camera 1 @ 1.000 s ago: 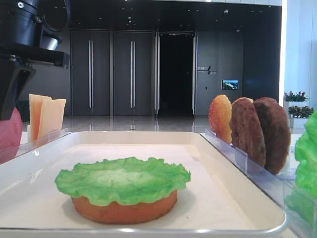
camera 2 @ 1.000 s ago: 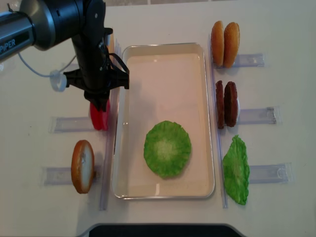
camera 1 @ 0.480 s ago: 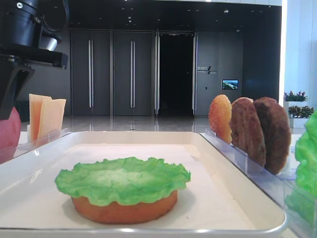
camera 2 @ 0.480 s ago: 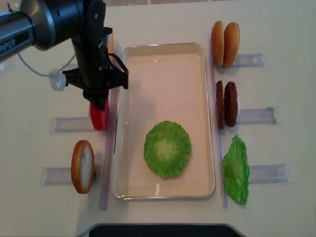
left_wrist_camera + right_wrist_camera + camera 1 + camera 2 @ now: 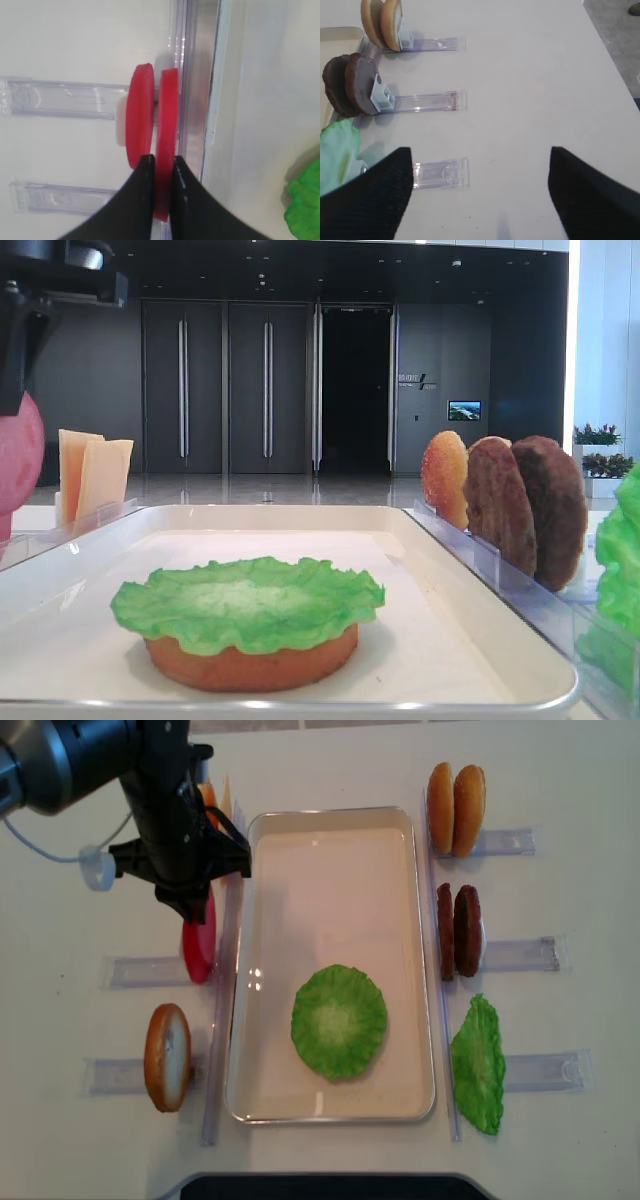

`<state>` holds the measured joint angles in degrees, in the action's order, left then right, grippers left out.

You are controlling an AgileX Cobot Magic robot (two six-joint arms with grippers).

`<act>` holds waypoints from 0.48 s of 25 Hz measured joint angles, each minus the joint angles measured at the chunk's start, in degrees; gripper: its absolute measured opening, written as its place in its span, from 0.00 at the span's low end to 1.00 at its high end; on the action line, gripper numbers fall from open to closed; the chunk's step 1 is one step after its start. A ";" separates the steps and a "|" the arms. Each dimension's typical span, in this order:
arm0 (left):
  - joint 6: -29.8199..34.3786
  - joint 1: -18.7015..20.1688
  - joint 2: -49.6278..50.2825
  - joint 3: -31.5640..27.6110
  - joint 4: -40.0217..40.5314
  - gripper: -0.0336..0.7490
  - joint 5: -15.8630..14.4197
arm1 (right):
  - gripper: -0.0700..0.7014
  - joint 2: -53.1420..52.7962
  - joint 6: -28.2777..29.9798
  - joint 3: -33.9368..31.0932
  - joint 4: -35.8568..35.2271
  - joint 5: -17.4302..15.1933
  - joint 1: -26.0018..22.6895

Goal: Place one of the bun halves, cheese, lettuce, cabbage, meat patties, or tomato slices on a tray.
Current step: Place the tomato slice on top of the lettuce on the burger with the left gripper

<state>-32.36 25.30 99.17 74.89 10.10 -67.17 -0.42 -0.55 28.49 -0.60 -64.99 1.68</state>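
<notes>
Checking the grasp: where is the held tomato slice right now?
In the left wrist view, the tomato slice is pinched in the left tool, beside a second slice, just left of the tray.

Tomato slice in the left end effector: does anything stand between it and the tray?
The left end effector is shut on the tomato slice. Only the clear rack rail and the tray's raised rim lie between; the lettuce sits farther along.

The bun half [image 5: 250, 665] is largely covered by the lettuce [image 5: 248, 602]; the cheese [image 5: 208, 795] stands in view beside the tray.
</notes>
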 joint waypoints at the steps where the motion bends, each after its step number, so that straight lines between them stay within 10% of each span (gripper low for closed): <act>1: 0.00 0.00 -0.77 0.00 -0.05 0.10 -0.44 | 0.81 0.00 0.00 0.00 0.00 0.00 0.00; 12: 0.00 0.00 -8.76 0.40 0.56 0.10 -2.60 | 0.81 0.00 0.00 0.00 -0.21 0.00 0.00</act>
<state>-32.36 25.30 90.40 75.29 10.66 -69.77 -0.42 -0.55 28.49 -0.81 -64.99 1.68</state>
